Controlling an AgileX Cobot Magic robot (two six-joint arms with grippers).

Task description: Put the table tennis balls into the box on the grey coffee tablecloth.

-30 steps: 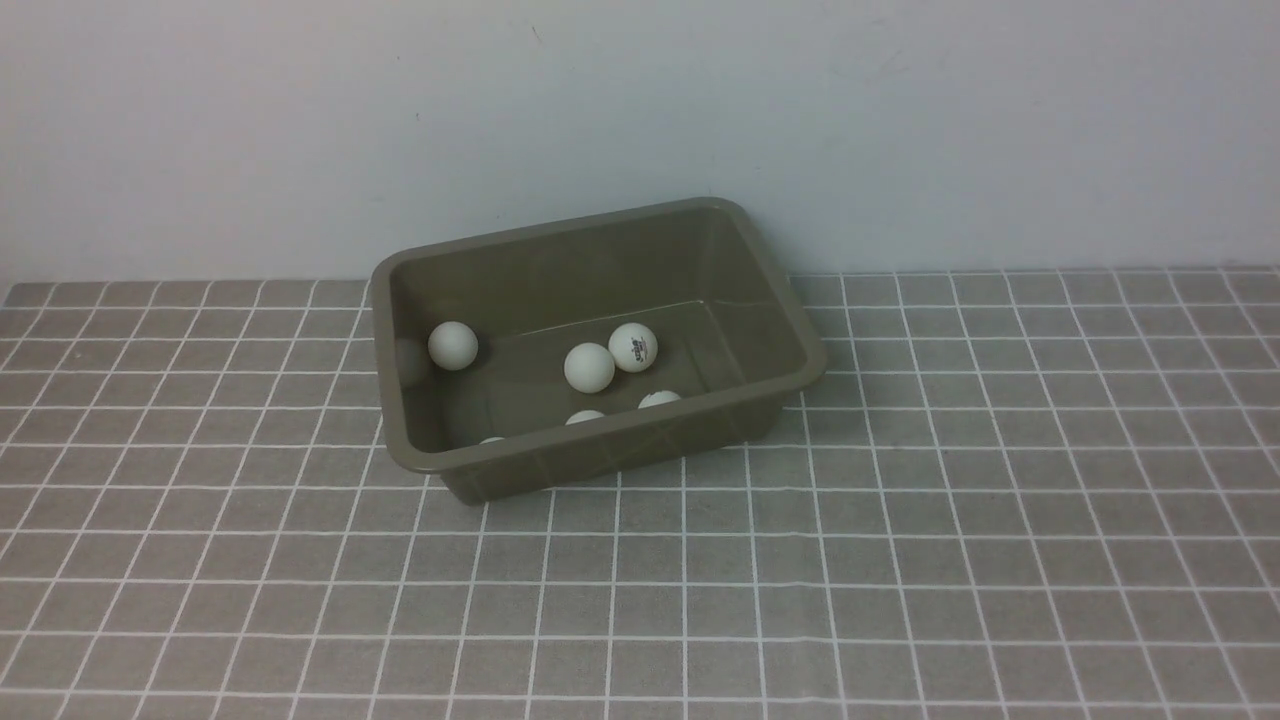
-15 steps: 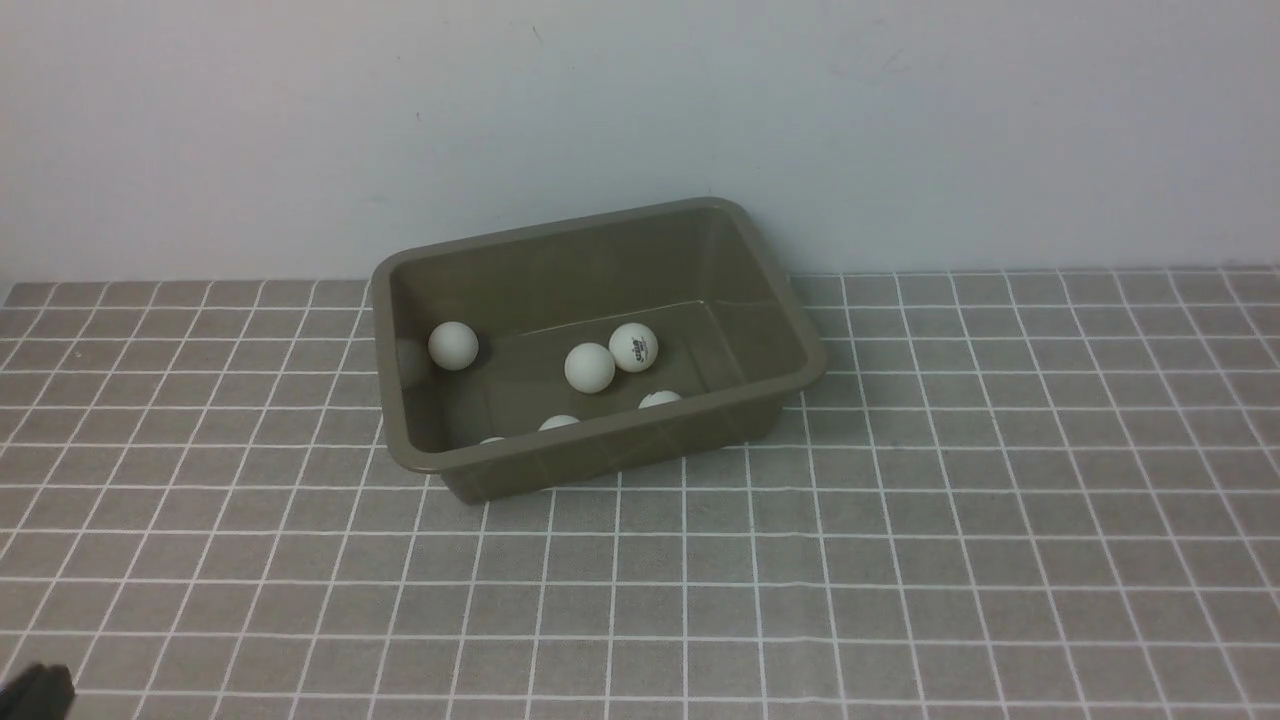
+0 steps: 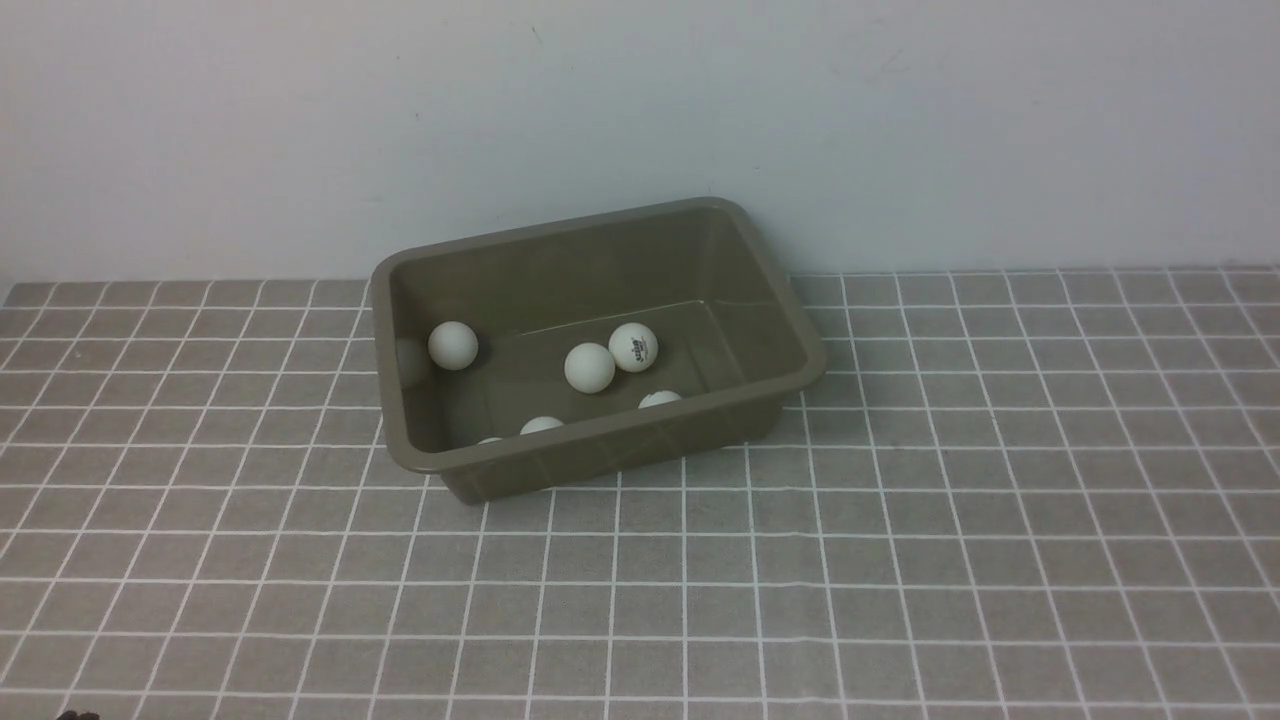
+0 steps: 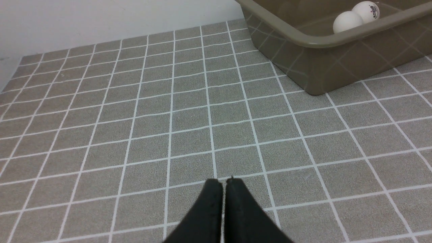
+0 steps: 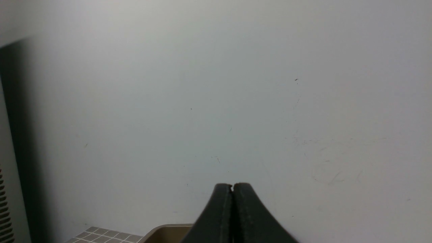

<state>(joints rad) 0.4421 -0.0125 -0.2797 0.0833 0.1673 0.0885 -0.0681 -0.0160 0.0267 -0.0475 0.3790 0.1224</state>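
Box sits on the grey coffee tablecloth, near the back wall, skewed a bit to the grid. Table tennis balls all inside it: one by the left wall, two touching or nearly so mid-floor, one of those showing a dark logo, and three more half-hidden behind the near rim. No ball on the cloth. Left hand pressed together, nothing between the fingers, low over bare cloth, well clear of the box's near-left corner; the left wrist view catches two balls over the rim. Right hand also pressed together and empty, pointed at the wall, only a sliver of box rim below it.
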